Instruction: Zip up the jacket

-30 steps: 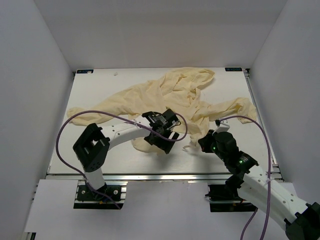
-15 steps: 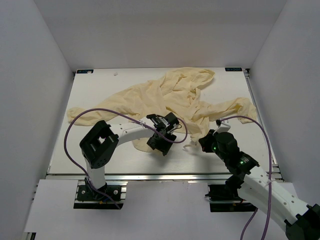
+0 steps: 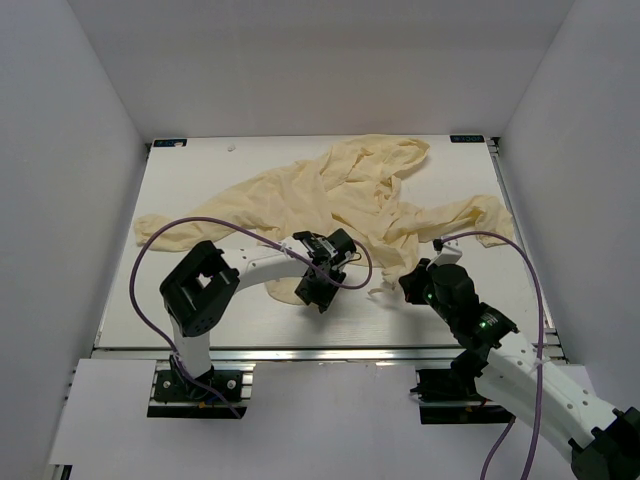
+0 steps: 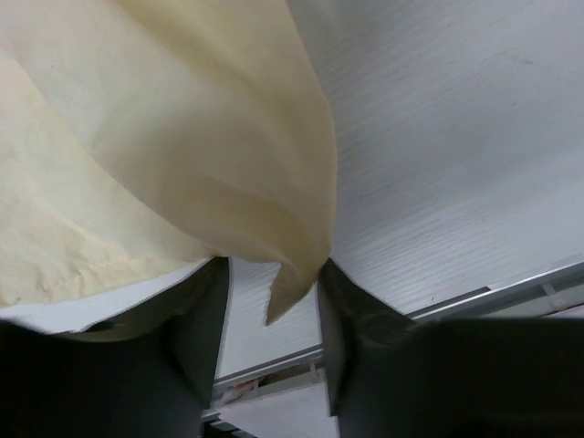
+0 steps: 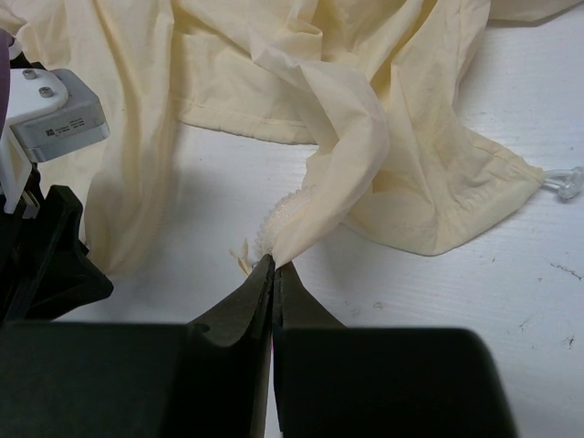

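The cream jacket (image 3: 330, 190) lies crumpled across the back and middle of the white table (image 3: 190, 180). My left gripper (image 3: 312, 293) hangs at its near hem. In the left wrist view a fold of the jacket (image 4: 182, 137) droops between the left gripper (image 4: 271, 274) fingers, which stand partly apart with table showing between them. My right gripper (image 3: 405, 285) is shut on the jacket's front edge. In the right wrist view the right gripper (image 5: 275, 265) pinches the fabric just below a strip of zipper teeth (image 5: 283, 214), and the jacket (image 5: 392, 137) rises from it in a taut ridge.
White walls enclose the table on three sides. The table's metal front rail (image 4: 511, 292) runs close below the left gripper. A clear drawstring toggle (image 5: 564, 181) lies at the jacket's right edge. The left arm's wrist (image 5: 50, 119) sits near the right gripper.
The left gripper has dropped toward the near hem and its jaws have narrowed around a fold of fabric. The right gripper has kept its pinch and place.
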Robot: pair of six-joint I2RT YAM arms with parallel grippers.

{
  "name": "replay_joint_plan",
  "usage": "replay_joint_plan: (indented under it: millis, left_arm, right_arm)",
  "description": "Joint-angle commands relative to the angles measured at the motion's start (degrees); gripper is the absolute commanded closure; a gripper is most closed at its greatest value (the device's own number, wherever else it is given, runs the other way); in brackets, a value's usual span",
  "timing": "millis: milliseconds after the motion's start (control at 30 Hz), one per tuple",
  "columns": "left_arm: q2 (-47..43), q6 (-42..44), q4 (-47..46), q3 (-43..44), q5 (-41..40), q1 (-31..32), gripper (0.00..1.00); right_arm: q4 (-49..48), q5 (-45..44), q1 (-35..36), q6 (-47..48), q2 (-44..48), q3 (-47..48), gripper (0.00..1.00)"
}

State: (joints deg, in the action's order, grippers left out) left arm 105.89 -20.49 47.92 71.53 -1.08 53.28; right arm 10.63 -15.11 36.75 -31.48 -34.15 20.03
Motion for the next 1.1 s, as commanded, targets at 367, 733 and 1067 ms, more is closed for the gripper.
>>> replay_joint_plan:
  millis: [367,733,1067]
  left_arm:
    - [0.7,0.4,-2.3,0.3,1.1,0.1,1.0]
    - [-5.1,-4.5,-7.0,4.8,-1.7,-1.4,1.0]
    - [-16.6,-14.0,-27.6,1.3,3.0,-5.8,1.0]
  right_arm:
    - [-0.4,-1.7,-0.1,0.5,0.0,0.4,1.0]
    - [-1.8,0.9,-0.1,5.6,2.9,1.8,1.0]
    - [-8.2,12.3,-0.1,7.6,6.4,1.2,1.0]
